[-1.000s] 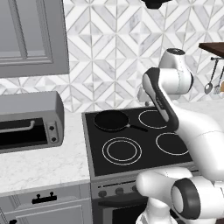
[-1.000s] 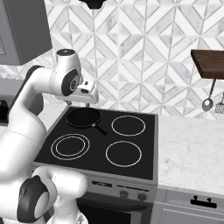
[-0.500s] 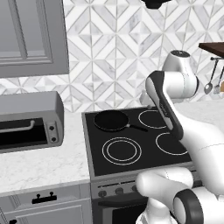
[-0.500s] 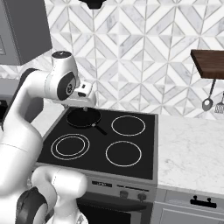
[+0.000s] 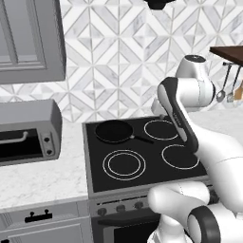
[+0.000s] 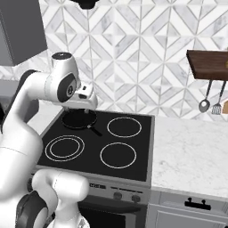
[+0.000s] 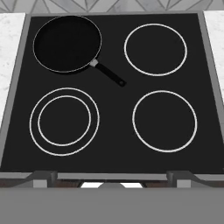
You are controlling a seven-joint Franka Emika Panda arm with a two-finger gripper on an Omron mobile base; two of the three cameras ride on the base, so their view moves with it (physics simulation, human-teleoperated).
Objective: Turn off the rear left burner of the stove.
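Note:
The stove [image 5: 142,194] is a grey range with a black glass top [image 7: 113,109] and small dark knobs [image 5: 126,207] [image 6: 118,195] along its front. A black skillet [image 7: 68,43] [image 5: 114,131] [image 6: 79,119] covers the rear left burner, its handle pointing toward the middle of the cooktop. My gripper [image 6: 86,102] hangs high near the middle of the stove's front edge, well short of the skillet, looking down on all the zones. Its fingers are wide apart at the bottom of the hand view, so the jaws are open.
A double white-ringed zone [image 7: 64,120] lies front left, with single-ringed zones rear right [image 7: 155,49] and front right [image 7: 165,120]. A grey toaster oven [image 5: 28,130] stands on the left counter. A wooden shelf with hanging utensils [image 6: 209,95] is on the right wall.
The arm's upper links have shifted slightly while the hand stays high near the middle of the stove's front edge. The skillet and stove have not moved.

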